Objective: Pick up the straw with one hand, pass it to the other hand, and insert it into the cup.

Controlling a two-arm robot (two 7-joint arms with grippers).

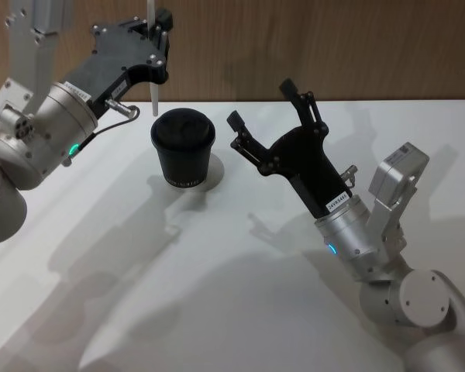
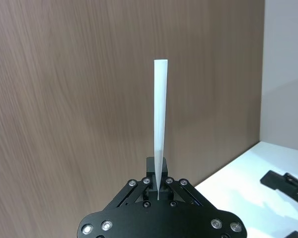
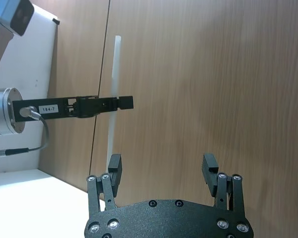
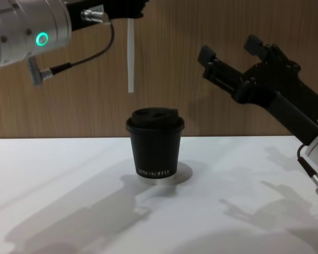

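The small black paper cup with its black plastic lid (image 4: 155,145) sits upright on the white table (image 4: 69,211), nothing poking into it; what's inside is hidden by the lid. The thin white plastic straw (image 4: 131,55) hangs vertical in the air, above the cup and a little to its left, lower tip well clear of the lid. The long black left gripper with the silver wrist (image 1: 156,35) is clenched on it. The black right gripper (image 1: 265,108) hovers off to the cup's right, fingers spread and grasping nothing.
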